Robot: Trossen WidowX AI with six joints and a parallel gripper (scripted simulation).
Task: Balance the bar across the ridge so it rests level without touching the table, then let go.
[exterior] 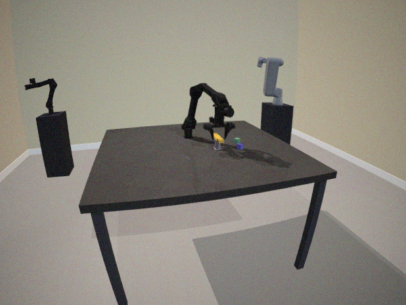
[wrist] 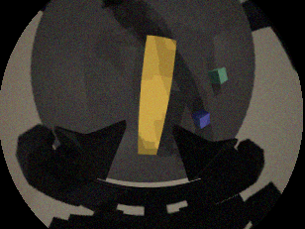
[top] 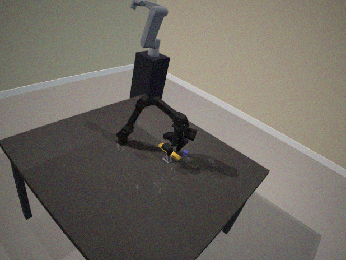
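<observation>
Yellow bar [top: 176, 156] [exterior: 218, 138] [wrist: 156, 93] atop the ridge [top: 167, 159] [exterior: 217, 145], off the desk [top: 112, 179] [exterior: 157, 164] — pincer [top: 174, 149] [exterior: 219, 138] [wrist: 151, 125] released, astride it. Left: withdraw upward; exact level — cannot tell.

The open pincer [top: 174, 149] [exterior: 219, 137] [wrist: 151, 125] points downward beneath the bent arm [top: 168, 110] [exterior: 210, 90].

Two small cubes, one green [exterior: 237, 140] [wrist: 219, 75] and one blue [top: 185, 153] [exterior: 240, 146] [wrist: 202, 119], share a desk [top: 112, 196] [exterior: 157, 174] [wrist: 109, 88] with one yellow bar [top: 176, 156] [exterior: 218, 138] [wrist: 156, 95] and one pale ridge [top: 167, 159] [exterior: 217, 145]; three robot arms are seen, two black [top: 165, 107] [exterior: 194, 102] and [exterior: 51, 92], one grey [top: 151, 28] [exterior: 270, 77]; two dark pedestals [top: 141, 74] [exterior: 54, 144] and [exterior: 276, 121] stand beyond.
</observation>
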